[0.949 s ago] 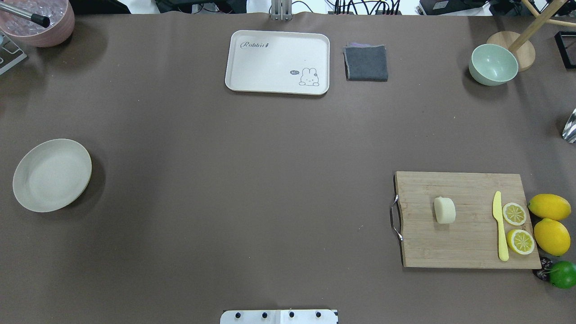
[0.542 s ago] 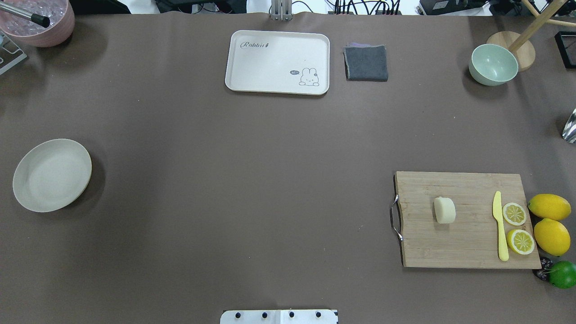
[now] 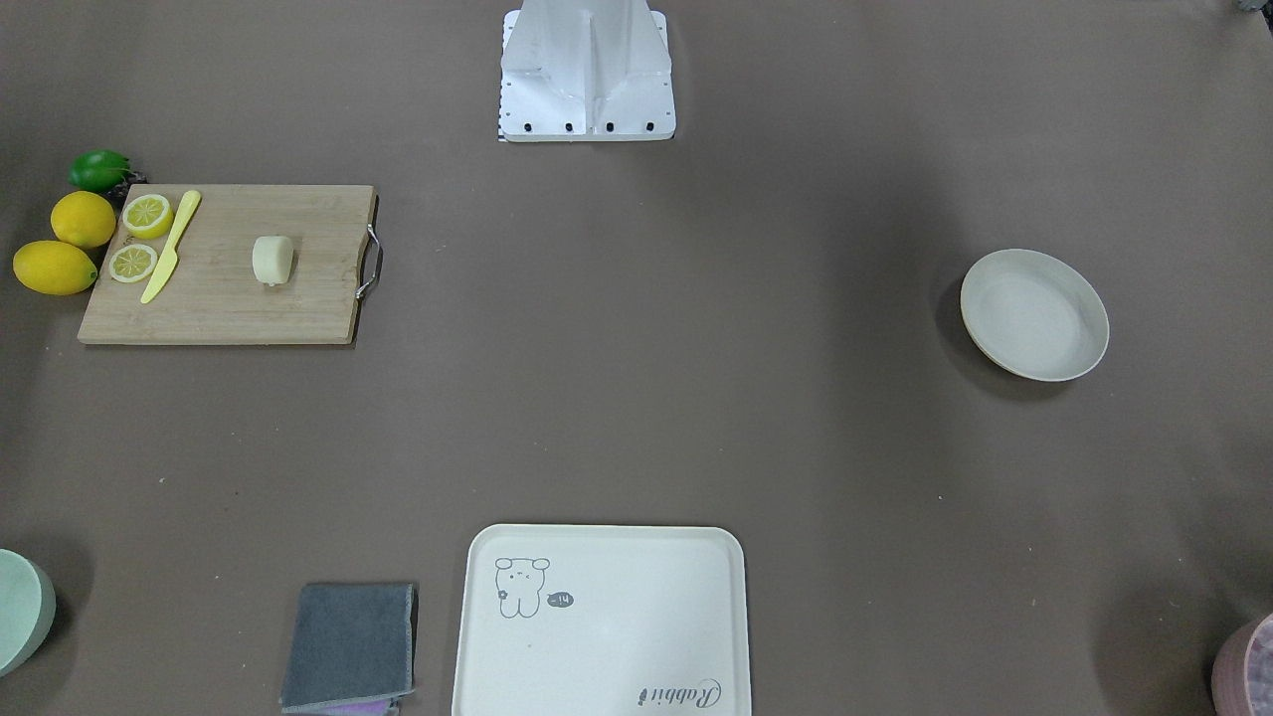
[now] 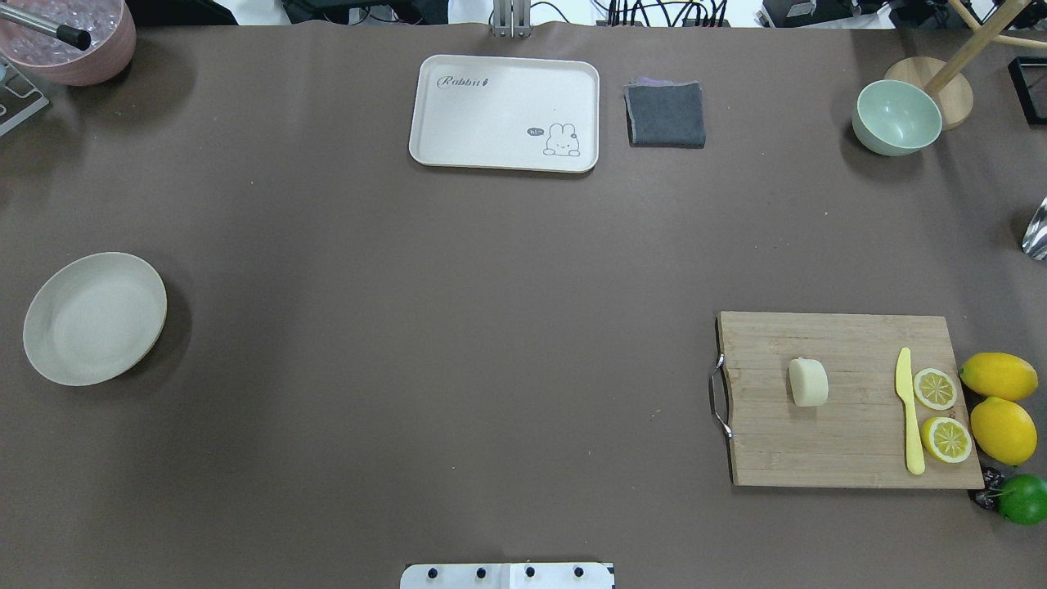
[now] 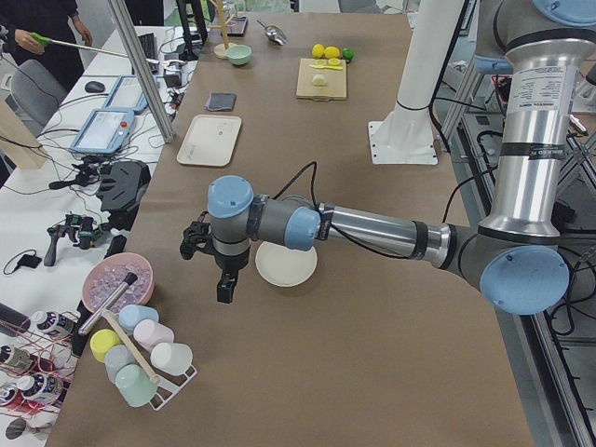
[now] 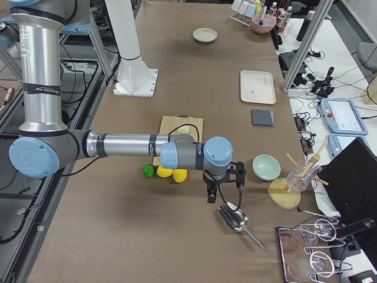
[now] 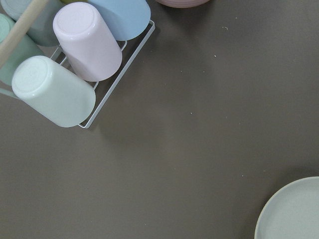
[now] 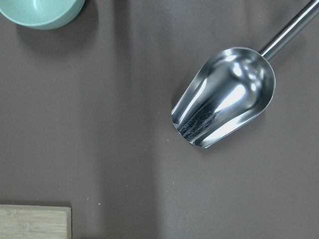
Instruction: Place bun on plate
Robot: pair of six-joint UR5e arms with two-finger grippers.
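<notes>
The bun [image 4: 808, 382] [image 3: 272, 260], a pale cream lump, lies on the wooden cutting board [image 4: 842, 450] at the table's right. The plate [image 4: 94, 318] [image 3: 1034, 314] stands bare at the far left, with its rim at the lower right corner [image 7: 294, 214] of the left wrist view. My left gripper [image 5: 224, 291] hangs over the table just beyond the plate [image 5: 286, 264], and I cannot tell whether it is open or shut. My right gripper [image 6: 210, 196] hangs past the board's outer end, near the lemons, and its state is likewise unclear. Neither wrist view shows fingers.
A yellow knife [image 4: 908, 409], lemon slices [image 4: 935, 388], whole lemons [image 4: 998, 376] and a lime [image 4: 1022, 499] sit at the board's right. A cream tray [image 4: 491, 114], grey cloth [image 4: 666, 114] and green bowl [image 4: 896, 117] line the far edge. A metal scoop [image 8: 224, 97] and cup rack [image 7: 75, 64] lie at the table ends.
</notes>
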